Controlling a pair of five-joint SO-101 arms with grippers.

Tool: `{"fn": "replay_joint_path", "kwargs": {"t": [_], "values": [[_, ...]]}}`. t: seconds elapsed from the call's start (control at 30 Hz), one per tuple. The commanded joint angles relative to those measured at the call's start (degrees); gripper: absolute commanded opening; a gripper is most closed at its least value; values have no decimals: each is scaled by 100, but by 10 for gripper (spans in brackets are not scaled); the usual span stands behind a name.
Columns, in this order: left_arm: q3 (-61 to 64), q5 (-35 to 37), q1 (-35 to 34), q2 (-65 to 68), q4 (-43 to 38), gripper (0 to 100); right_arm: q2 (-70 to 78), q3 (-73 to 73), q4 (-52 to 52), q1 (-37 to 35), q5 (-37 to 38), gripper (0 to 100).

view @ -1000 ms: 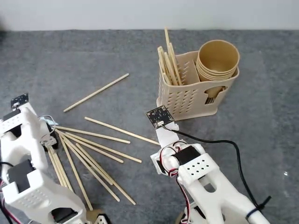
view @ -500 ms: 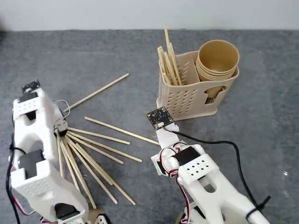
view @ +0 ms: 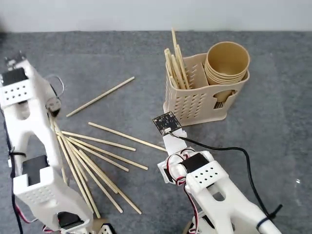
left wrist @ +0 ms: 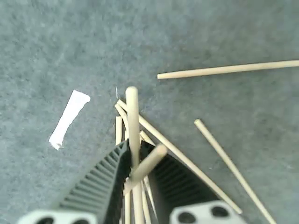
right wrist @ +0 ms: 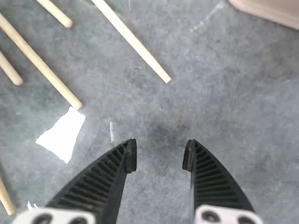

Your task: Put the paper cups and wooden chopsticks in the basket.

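Observation:
My left gripper (left wrist: pixel 136 157) is shut on two wooden chopsticks (left wrist: pixel 132 122), one straight along the jaws and one crossed at an angle. In the high view it (view: pixel 52 105) hangs at the far left above a fan of several loose chopsticks (view: pixel 95 152). One more chopstick (view: pixel 100 96) lies apart, toward the back. The beige basket (view: pixel 195 103) stands at the back right, holding a stack of paper cups (view: pixel 227 60) and several upright chopsticks (view: pixel 174 59). My right gripper (right wrist: pixel 160 152) is open just above bare mat, in front of the basket, with chopstick ends (right wrist: pixel 131 41) ahead of it.
A grey mat (view: pixel 273 122) covers the table. A white paper scrap (right wrist: pixel 61 134) lies beside the right gripper's finger, and another white strip (left wrist: pixel 69 119) lies under the left gripper. A black cable (view: pixel 234 148) runs along the right arm. The basket's corner (right wrist: pixel 268 10) edges the right wrist view.
The left arm has swung away from the front toward the back left and risen, carrying chopsticks out of the pile. The right arm has stayed still.

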Motion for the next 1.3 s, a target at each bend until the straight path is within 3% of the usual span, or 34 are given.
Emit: {"fn": "replay_joint_path", "kwargs": {"t": [0.0,0.93,1.07,1.27], "values": [[-936,176,211,-44,246,12,-154,-18,-4,40,70,182],[-5508,1591,2321,-9,167,12,-171,-18,4,40,79,182],[-6132,1802,2848,0,-369,12,-171,-18,-4,40,79,182],[-6132,1811,3437,53,-1600,12,-171,-18,-4,40,79,182]]}}
